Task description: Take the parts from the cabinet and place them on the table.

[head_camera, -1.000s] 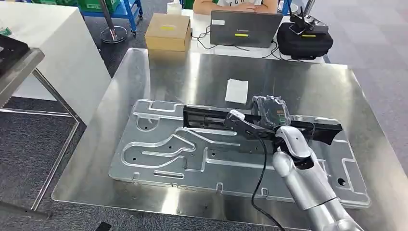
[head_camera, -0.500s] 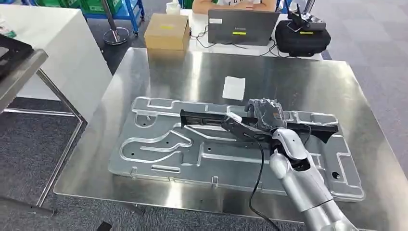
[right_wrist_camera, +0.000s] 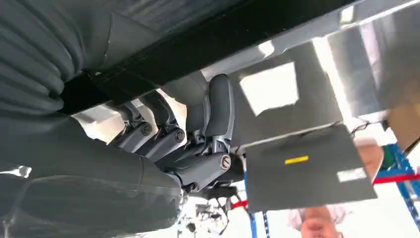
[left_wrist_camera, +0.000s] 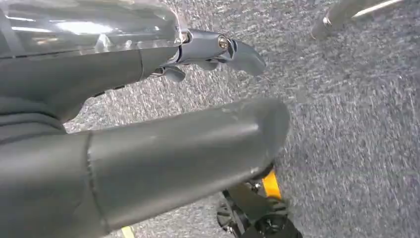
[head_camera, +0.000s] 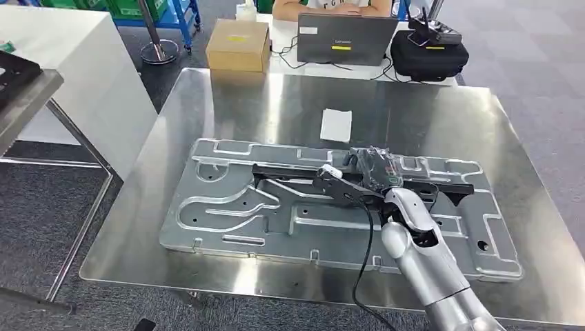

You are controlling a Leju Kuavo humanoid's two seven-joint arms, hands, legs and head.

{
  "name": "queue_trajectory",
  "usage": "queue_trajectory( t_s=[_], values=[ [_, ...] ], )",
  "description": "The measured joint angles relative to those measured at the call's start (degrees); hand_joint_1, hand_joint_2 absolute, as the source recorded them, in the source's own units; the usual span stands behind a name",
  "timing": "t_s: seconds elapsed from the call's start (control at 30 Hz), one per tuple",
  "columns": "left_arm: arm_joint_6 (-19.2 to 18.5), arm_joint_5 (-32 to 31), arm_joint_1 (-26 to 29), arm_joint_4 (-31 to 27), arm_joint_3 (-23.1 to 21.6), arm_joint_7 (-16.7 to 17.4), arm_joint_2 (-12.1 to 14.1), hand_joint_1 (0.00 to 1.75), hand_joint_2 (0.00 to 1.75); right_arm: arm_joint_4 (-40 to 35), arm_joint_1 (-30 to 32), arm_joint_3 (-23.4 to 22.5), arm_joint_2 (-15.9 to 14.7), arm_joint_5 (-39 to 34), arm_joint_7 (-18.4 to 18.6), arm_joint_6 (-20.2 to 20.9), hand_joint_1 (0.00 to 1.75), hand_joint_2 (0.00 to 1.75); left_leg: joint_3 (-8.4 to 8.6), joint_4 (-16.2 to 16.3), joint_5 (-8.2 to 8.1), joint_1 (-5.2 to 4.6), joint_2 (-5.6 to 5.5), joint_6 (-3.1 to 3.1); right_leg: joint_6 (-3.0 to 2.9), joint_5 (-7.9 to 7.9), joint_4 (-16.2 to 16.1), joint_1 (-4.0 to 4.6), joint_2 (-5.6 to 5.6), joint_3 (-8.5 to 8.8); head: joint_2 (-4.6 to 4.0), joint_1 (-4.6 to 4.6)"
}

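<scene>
The right hand's point(head_camera: 376, 167) fingers point(right_wrist_camera: 218, 106) are curled around a long black part point(head_camera: 296, 178), pinching it against the palm; the part lies across the middle of the head view, over a large grey metal plate point(head_camera: 227, 214) with raised channels. The plate rests on the shiny steel table point(head_camera: 441, 117). A white paper square point(head_camera: 336, 125) lies on the table just above the plate, apart from it.

In the left wrist view the left hand point(left_wrist_camera: 148, 124) hangs over grey carpet point(left_wrist_camera: 356, 99), its fingers point(left_wrist_camera: 233, 47) loosely apart with nothing in them.

At the top of the head view a cardboard box point(head_camera: 239, 45) carries a yellow label, too small to read. Beside it a grey laptop point(head_camera: 346, 40) has a white sticker and a small yellow logo, unreadable. To its right sits a black bag point(head_camera: 429, 56). A person point(head_camera: 324, 7) sits behind the laptop.
</scene>
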Motion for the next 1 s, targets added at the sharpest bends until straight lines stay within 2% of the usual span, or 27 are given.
queue_trajectory(
  t_s=[0.03,0.1,0.13,0.17,0.2,0.23,0.27,0.3,0.33,0.43,0.47,0.5,0.53,0.57,0.6,0.63,0.67,0.7,0.73,0.77,0.8,0.83,0.87,0.93,1.0],
  values=[
    [0.0,0.09,0.0,0.02,0.0,-0.04,0.0,0.0,0.0,0.04,-0.18,0.0,-0.02,-0.48,-0.15,0.55,1.75,1.75,-0.19,0.0,0.17,0.0,0.04,0.28,0.23,-2.1,2.79,-0.06,-0.17,-1.3,0.0,0.37],
    [0.0,0.24,0.06,0.02,0.0,-0.07,0.0,0.0,0.0,0.24,-0.4,0.0,-0.07,-1.93,-0.57,1.75,1.75,1.75,-0.66,0.0,0.31,-0.12,0.12,0.48,0.56,-6.72,11.84,-0.19,-0.2,-5.73,0.0,0.35],
    [0.0,0.24,0.17,0.04,0.0,-0.11,0.04,0.0,0.0,0.42,-0.44,0.0,-0.11,-2.76,-0.74,2.08,1.75,1.75,-0.78,0.01,0.31,-0.15,0.18,0.48,0.58,-7.74,15.09,-0.18,-0.21,-7.34,0.0,0.35],
    [0.0,0.26,0.29,0.11,0.0,-0.13,0.09,0.0,0.0,0.5,-0.49,0.0,-0.11,-3.59,-0.9,2.4,1.75,1.75,-0.78,0.01,0.32,-0.17,0.24,0.47,0.52,-7.36,16.09,-0.17,-0.21,-7.86,0.0,0.35],
    [-0.02,0.39,0.34,0.15,0.0,-0.2,0.13,0.0,0.0,0.52,-0.51,0.0,-0.11,-4.41,-0.98,2.47,1.75,1.75,-0.71,0.01,0.32,-0.21,0.23,0.46,0.28,-5.55,14.14,-0.15,-0.21,-6.89,-0.02,0.35],
    [-0.04,0.54,0.33,0.15,0.0,-0.24,0.13,0.0,0.0,0.52,-0.55,0.0,-0.11,-4.85,-1.05,2.23,1.75,1.75,-0.65,0.01,0.33,-0.3,0.21,0.44,-0.11,-3.23,10.2,-0.04,-0.19,-4.83,0.0,0.37],
    [-0.15,0.79,0.31,0.15,0.0,-0.37,0.15,0.0,0.0,0.52,-0.69,0.0,-0.11,-4.94,-1.07,1.83,1.75,1.75,-0.55,0.0,0.37,-0.45,0.21,0.38,-0.74,-0.77,4.61,0.17,-0.18,-1.87,0.0,0.35],
    [-0.17,0.92,0.28,0.15,0.0,-0.42,0.11,0.0,0.0,0.52,-0.97,0.0,-0.11,-4.94,-1.09,1.59,1.75,1.75,-0.47,0.0,0.43,-0.29,0.21,0.33,-1.76,0.59,-0.17,0.49,-0.08,0.86,0.0,0.33],
    [-0.17,0.96,0.21,0.15,0.0,-0.44,-0.09,0.0,0.0,0.5,-1.08,0.0,-0.11,-4.92,-1.07,1.33,1.75,1.75,-0.51,0.04,0.42,-0.61,0.2,-0.04,-2.01,0.28,-1.47,0.7,-0.18,1.15,0.0,0.17],
    [-0.17,1.27,0.32,0.17,0.0,-0.44,-0.07,0.0,0.0,0.57,-1.2,0.0,-0.09,-4.87,-1.09,0.74,1.75,1.75,-0.48,-0.64,0.92,-0.09,0.09,-1.22,-2.63,0.68,-1.96,1.17,-0.34,0.95,0.0,0.5],
    [-0.2,1.25,0.31,0.17,0.0,-0.42,-0.07,0.0,1.75,0.57,-1.19,0.0,-0.07,-4.78,-1.14,0.63,0.0,1.75,-0.3,-1.14,1.16,-0.5,0.02,-1.67,-2.95,1.41,-3.05,0.85,-0.38,1.27,0.0,0.46],
    [-0.44,1.27,0.4,0.22,-0.02,-0.44,0.07,0.0,1.75,0.59,-1.13,0.02,0.2,-4.76,-1.11,0.57,0.0,1.75,-0.68,-0.09,0.69,-0.24,-0.03,-1.66,-2.46,2.49,-3.96,0.33,-0.83,1.83,0.0,0.39],
    [-0.74,1.31,0.42,0.24,0.0,-0.48,0.09,0.0,1.75,0.7,-1.15,0.02,0.26,-4.76,-1.11,0.44,0.0,1.75,-1.82,2.14,-1.33,-0.34,-0.01,-1.83,-2.74,2.63,-4.33,0.17,-0.82,1.83,0.0,0.3],
    [-1.22,1.42,0.44,0.24,0.0,-0.5,0.15,0.0,1.75,0.83,-1.13,0.02,0.39,-4.76,-1.14,0.39,0.0,1.75,-3.71,6.29,-3.89,-0.29,-0.02,-2.0,-2.82,2.74,-4.24,0.12,-0.85,1.61,0.0,0.11],
    [-1.76,1.42,0.56,0.24,0.0,-0.5,0.26,0.0,0.0,0.92,-1.05,0.02,0.52,-4.76,-1.12,0.37,0.0,1.75,-5.71,10.91,-6.12,-0.25,-0.03,-2.23,-2.84,2.73,-4.15,0.14,-0.98,1.48,0.0,0.04],
    [-2.34,1.38,0.72,0.24,0.0,-0.54,0.33,0.0,0.0,1.11,-1.01,0.02,0.61,-4.79,-1.11,0.43,0.0,1.75,-7.34,14.6,-7.46,-0.22,-0.02,-2.47,-2.84,2.71,-4.05,0.15,-1.05,1.35,0.0,0.09],
    [-2.58,1.33,0.95,0.24,0.0,-0.68,0.41,0.0,0.0,1.33,-0.92,0.02,0.72,-4.79,-1.11,0.39,0.0,1.75,-8.06,16.25,-7.49,-0.2,0.0,-2.65,-2.82,2.7,-3.87,0.13,-1.08,1.21,0.0,0.06],
    [-2.8,1.38,1.17,0.24,-0.02,-0.94,0.46,0.0,0.0,1.42,-0.97,0.02,0.83,-4.79,-1.11,0.28,0.0,1.75,-7.4,14.94,-6.22,-0.13,0.01,-2.8,-2.71,2.61,-3.68,0.03,-1.07,1.14,0.0,0.04],
    [-2.82,1.53,1.3,0.28,0.0,-1.07,0.48,0.0,0.0,1.49,-1.06,0.02,0.87,-4.81,-1.05,0.17,0.0,1.75,-5.39,11.14,-3.93,-0.01,0.03,-2.95,-2.51,2.47,-3.41,-0.08,-1.02,1.09,0.0,0.09],
    [-2.82,1.75,1.31,0.33,0.0,-1.18,0.63,0.0,0.0,1.57,-1.1,0.02,0.87,-4.81,-1.0,0.04,0.0,1.75,-2.52,5.69,-1.38,0.16,0.11,-3.09,-2.22,2.21,-2.95,-0.21,-0.96,1.04,0.0,0.06],
    [-2.82,2.01,1.29,0.33,0.0,-1.2,0.68,0.0,0.0,1.6,-1.33,0.02,0.9,-4.83,-0.92,-0.02,0.0,1.75,0.15,0.62,0.19,0.41,0.36,-3.26,-1.89,1.85,-2.26,-0.27,-0.9,0.84,0.0,0.02],
    [-2.82,2.05,1.2,0.33,0.0,-1.2,0.7,0.0,0.0,1.66,-1.51,0.0,0.87,-4.87,-0.87,-0.05,0.0,1.75,0.18,0.2,-0.86,-0.07,0.25,-2.87,-1.38,1.5,-1.77,0.11,-0.7,0.63,0.0,0.0],
    [-2.82,2.1,1.26,0.33,0.0,-1.31,0.72,0.0,0.0,1.75,-1.64,0.02,0.9,-4.87,-0.85,-0.05,0.0,1.75,0.26,-0.08,-0.56,-0.07,-0.06,-1.96,-1.08,1.36,-1.56,0.13,-0.49,0.56,0.0,0.11],
    [-2.95,2.08,1.25,0.37,0.0,-1.18,0.74,0.0,0.0,1.9,-1.56,0.02,0.98,-4.89,-0.79,-0.02,0.0,1.75,0.13,0.01,-0.54,-0.23,-0.03,-1.27,-0.6,1.59,-1.8,0.1,-0.51,0.59,0.0,0.13],
    [-2.97,2.1,1.27,0.37,0.0,-1.05,0.74,0.0,0.0,2.08,-1.54,0.02,1.01,-4.74,-0.52,0.06,0.0,1.75,0.38,-0.51,0.09,0.01,0.07,-0.22,-0.03,1.06,-1.1,-0.23,-0.5,0.37,0.0,0.07]
  ],
)
